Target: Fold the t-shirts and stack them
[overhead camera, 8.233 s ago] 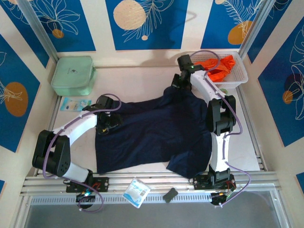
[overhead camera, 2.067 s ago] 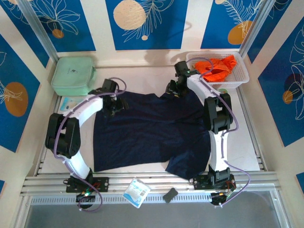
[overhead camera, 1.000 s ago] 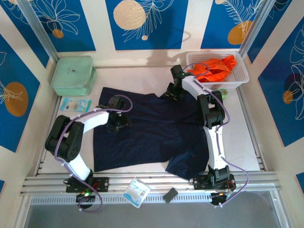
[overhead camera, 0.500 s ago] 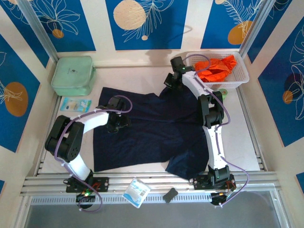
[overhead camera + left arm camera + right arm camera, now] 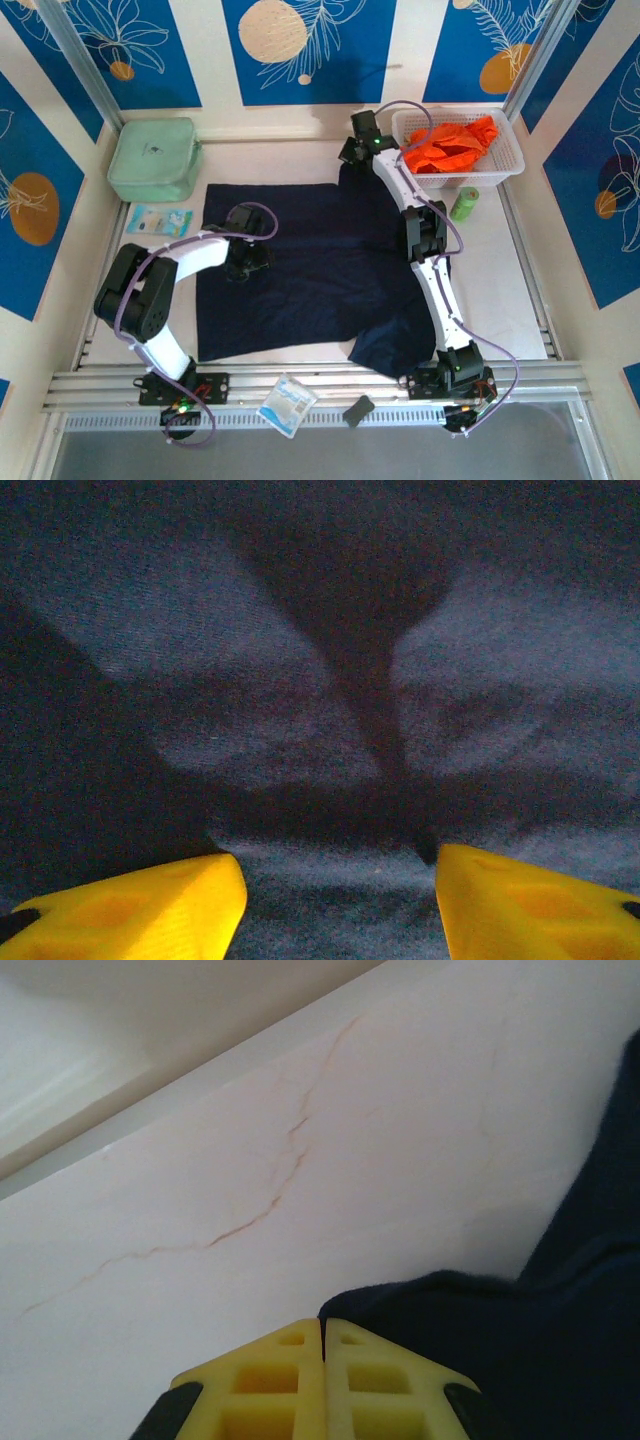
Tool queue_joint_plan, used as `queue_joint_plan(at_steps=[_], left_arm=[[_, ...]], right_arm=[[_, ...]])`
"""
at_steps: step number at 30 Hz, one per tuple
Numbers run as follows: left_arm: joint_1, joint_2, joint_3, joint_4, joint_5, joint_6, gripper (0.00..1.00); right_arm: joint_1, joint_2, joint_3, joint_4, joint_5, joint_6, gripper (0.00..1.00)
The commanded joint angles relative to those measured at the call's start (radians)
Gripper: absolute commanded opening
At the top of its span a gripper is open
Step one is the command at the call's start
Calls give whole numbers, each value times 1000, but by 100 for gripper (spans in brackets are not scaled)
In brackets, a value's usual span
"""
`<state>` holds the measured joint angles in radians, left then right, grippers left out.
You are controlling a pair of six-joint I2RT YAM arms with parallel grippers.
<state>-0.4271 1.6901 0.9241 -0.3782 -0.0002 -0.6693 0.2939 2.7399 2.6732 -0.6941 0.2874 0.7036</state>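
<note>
The navy shirt (image 5: 310,270) lies spread flat across the middle of the table (image 5: 520,300), and we see one near corner bunched up by the right arm's base. Its far right part is drawn up toward the back wall. There the right gripper (image 5: 322,1325) has its yellow fingers pressed together, and the wrist view shows them pinching the shirt's dark edge just above bare tabletop. The left gripper (image 5: 340,868) hovers low over the left part of the shirt. Its fingers are spread, with only cloth and a soft crease between them. The orange shirt (image 5: 450,145) sits crumpled in a white basket (image 5: 505,165) at the far right, just beside the right gripper. We find a green cylinder (image 5: 465,203) in front of the basket and a pale green case (image 5: 153,158) at the far left.
</note>
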Motion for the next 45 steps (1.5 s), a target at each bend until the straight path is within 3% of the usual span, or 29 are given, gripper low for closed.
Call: queue_joint_plan(at_steps=[1, 15, 16, 19, 22, 28, 30, 33, 36, 39, 41, 45], left_arm=[[-6, 95, -23, -76, -53, -11, 59], [-1, 198, 107, -126, -94, 17, 60], [1, 200, 112, -131, -101, 22, 60], [15, 196, 122, -140, -117, 31, 61], [34, 179, 131, -152, -137, 47, 62], [59, 74, 178, -203, -184, 97, 74], [61, 25, 207, -238, -216, 121, 80], [74, -56, 234, -290, -265, 147, 85], [94, -142, 226, -328, -275, 160, 87], [97, -216, 194, -382, -272, 164, 86], [99, -249, 158, -437, -256, 149, 77], [149, -305, 5, -430, -140, 101, 45]], right_arm=[[-2, 6, -13, 103, 84, -28, 0], [16, 93, 58, 383, 14, -133, 0], [16, 93, 61, 389, 11, -139, 3], [17, 90, 85, 387, -7, -165, 29], [17, 62, 117, 341, -34, -200, 46], [38, -156, 37, 119, -13, -312, 56], [53, -265, -86, 26, 57, -338, 56], [73, -511, -433, -34, 111, -340, 52], [78, -784, -864, -32, 79, -286, 36], [79, -1016, -1226, -76, 19, -214, 13], [107, -1143, -1437, -117, 2, -170, 0], [180, -1283, -1717, -157, -76, -69, 0]])
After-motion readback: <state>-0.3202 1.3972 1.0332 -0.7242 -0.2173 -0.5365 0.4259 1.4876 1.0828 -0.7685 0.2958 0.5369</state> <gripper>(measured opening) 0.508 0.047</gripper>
